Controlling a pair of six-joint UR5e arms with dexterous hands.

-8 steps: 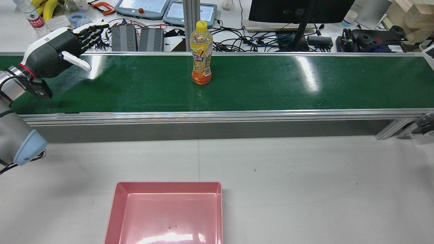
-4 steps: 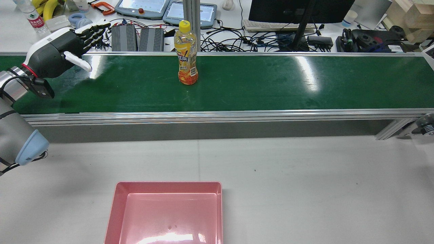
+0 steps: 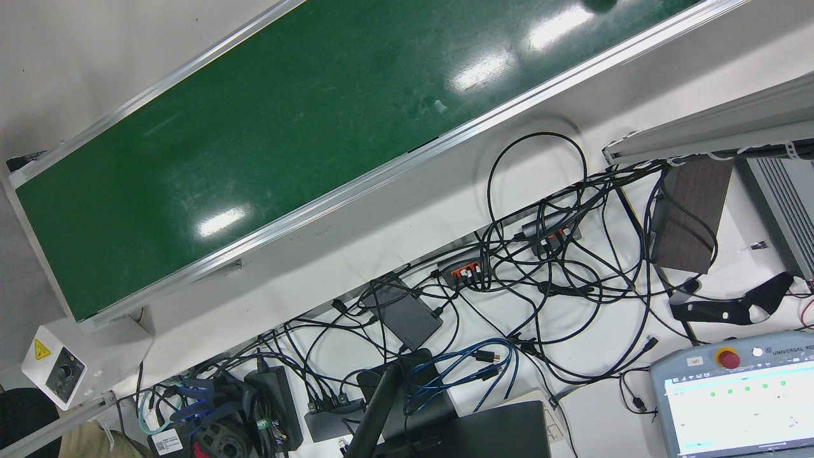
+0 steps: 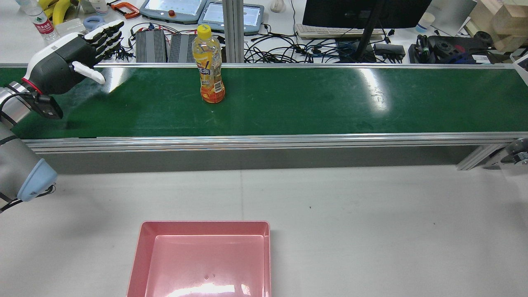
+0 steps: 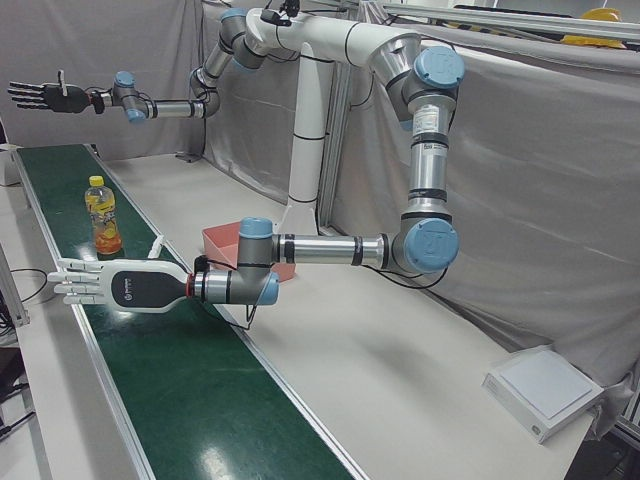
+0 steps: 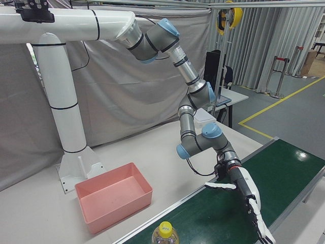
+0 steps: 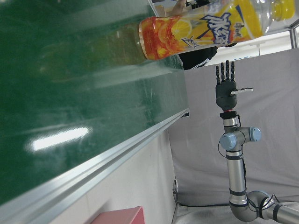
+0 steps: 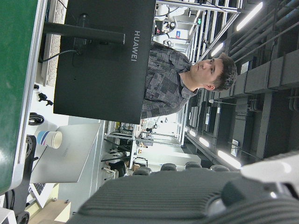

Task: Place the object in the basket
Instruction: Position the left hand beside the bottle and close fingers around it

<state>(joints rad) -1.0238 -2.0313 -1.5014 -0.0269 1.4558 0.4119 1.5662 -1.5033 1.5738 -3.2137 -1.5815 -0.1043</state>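
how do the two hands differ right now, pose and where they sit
The left hand hovers low over the green belt, fingers pointing across it; the right hand is raised high beyond the far end of the belt. The left hand is nearer the bottle; the right hand is farther off. Both are open, fingers extended, holding nothing.

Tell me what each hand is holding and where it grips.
Nothing is held. The left hand is open over the belt, apart from the upright bottle. The right hand is open in the air.
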